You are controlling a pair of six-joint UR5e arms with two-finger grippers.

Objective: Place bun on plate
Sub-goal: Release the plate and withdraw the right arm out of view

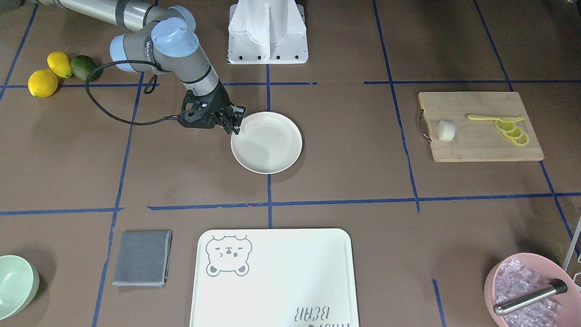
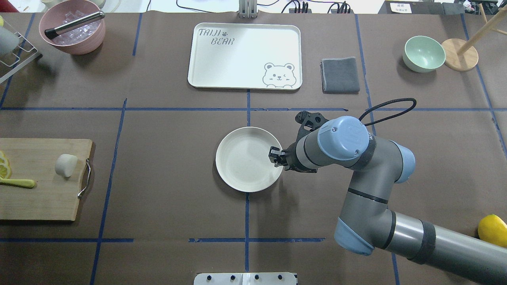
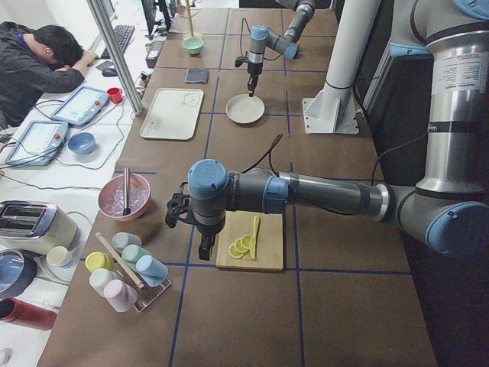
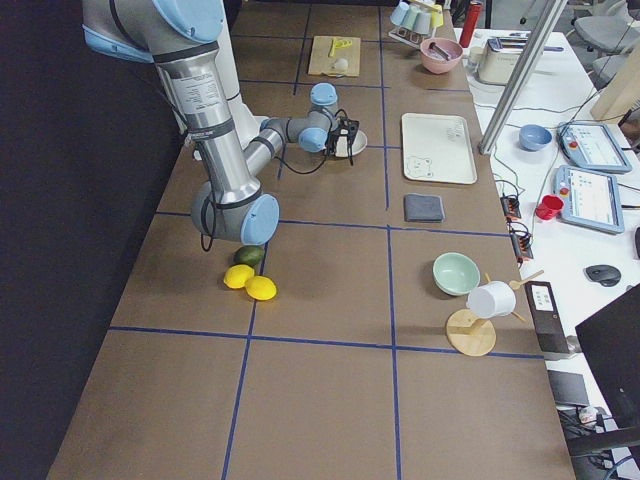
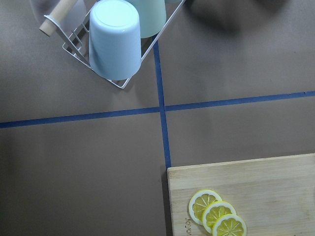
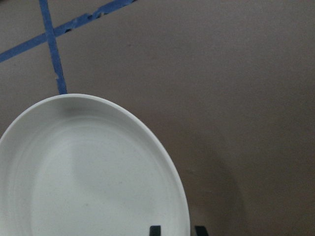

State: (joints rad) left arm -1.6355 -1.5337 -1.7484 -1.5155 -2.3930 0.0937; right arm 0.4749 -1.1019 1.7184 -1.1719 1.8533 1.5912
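The bun (image 1: 446, 130) is a small white lump lying on the wooden cutting board (image 1: 481, 145), beside the lemon slices (image 1: 513, 131); the overhead view shows the bun (image 2: 65, 165) at the far left. The round cream plate (image 2: 241, 166) lies flat at the table's middle. My right gripper (image 2: 275, 155) is at its rim, one finger inside and one outside with a narrow gap, letting go of the plate. My left gripper (image 3: 205, 252) hangs over the board's end near the lemon slices (image 5: 216, 219); whether it is open or shut I cannot tell.
A bear-printed tray (image 1: 272, 272), a grey cloth (image 1: 142, 258) and a mint bowl (image 1: 16, 284) lie on the operators' side. A pink bowl of ice (image 1: 526, 290) stands beyond the board. Lemons and an avocado (image 1: 86, 69) sit near the right arm. A cup rack (image 5: 118, 44) stands near the left wrist.
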